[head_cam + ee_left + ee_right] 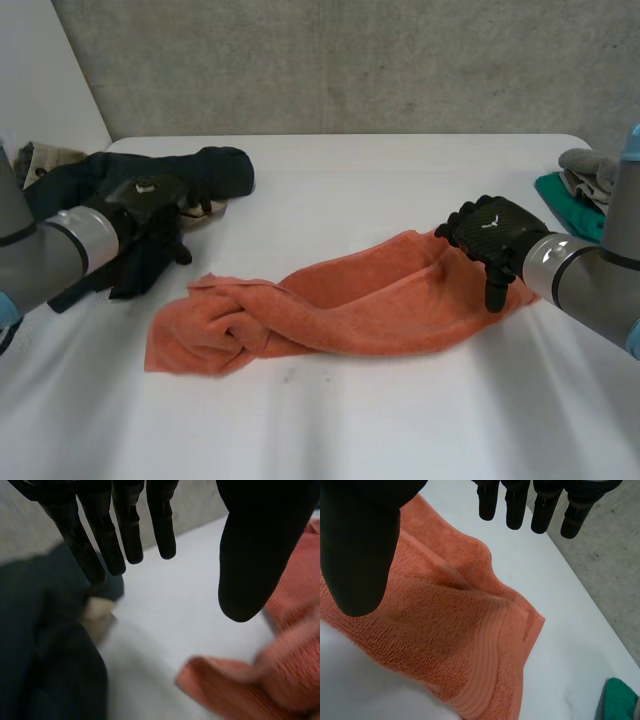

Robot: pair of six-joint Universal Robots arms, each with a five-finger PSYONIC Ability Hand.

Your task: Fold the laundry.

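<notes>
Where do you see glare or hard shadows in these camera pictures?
Head view: soft, even light on the white table, no glare; only the orange towel has shaded folds. Left wrist view: the left hand and the dark garment show as near-black masses with little highlight. Right wrist view: the towel is evenly lit, one crease darker under the right hand.

The towel [360, 310] is plain orange, the garment [215, 170] dark navy, the cloth [565, 210] green, the table [350, 420] white
</notes>
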